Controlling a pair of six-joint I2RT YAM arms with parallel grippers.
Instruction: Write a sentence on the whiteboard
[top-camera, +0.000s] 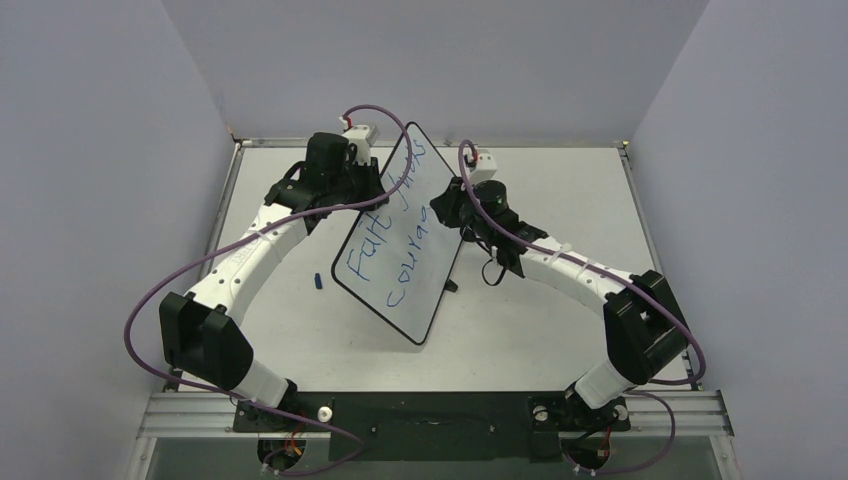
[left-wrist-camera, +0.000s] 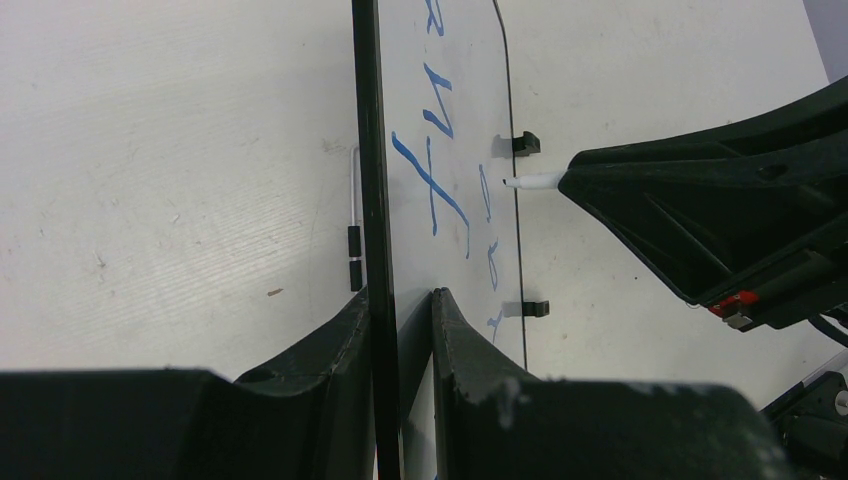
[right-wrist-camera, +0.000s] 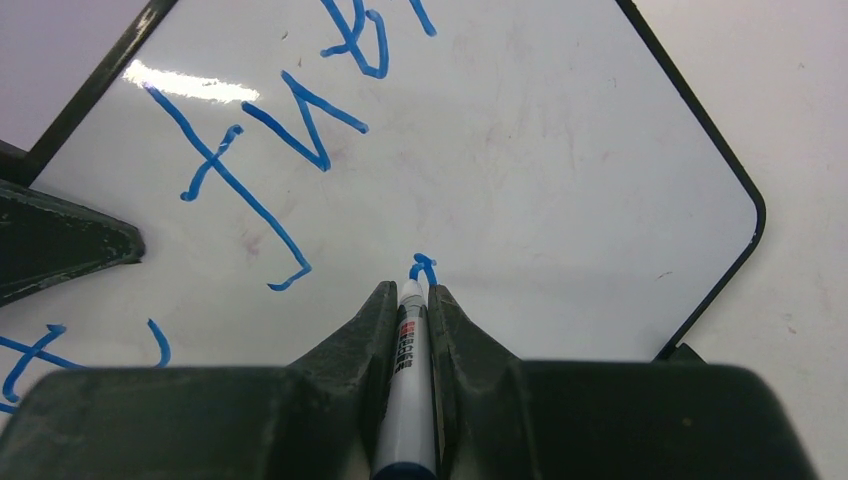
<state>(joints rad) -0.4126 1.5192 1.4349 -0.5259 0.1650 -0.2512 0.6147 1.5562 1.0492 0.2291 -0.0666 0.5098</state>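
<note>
The whiteboard stands tilted up off the table, its black frame edge clamped in my shut left gripper. The left wrist view shows my left gripper closed on the frame. The sentence in blue reads roughly "Fait fuel" over "courag". My right gripper is shut on a white marker, whose tip touches the board at a small fresh blue stroke. The marker tip and the right gripper also show in the left wrist view.
A small blue cap lies on the white table left of the board's lower edge. Two black tabs stick out from the board's far edge. Grey walls close in the table on three sides.
</note>
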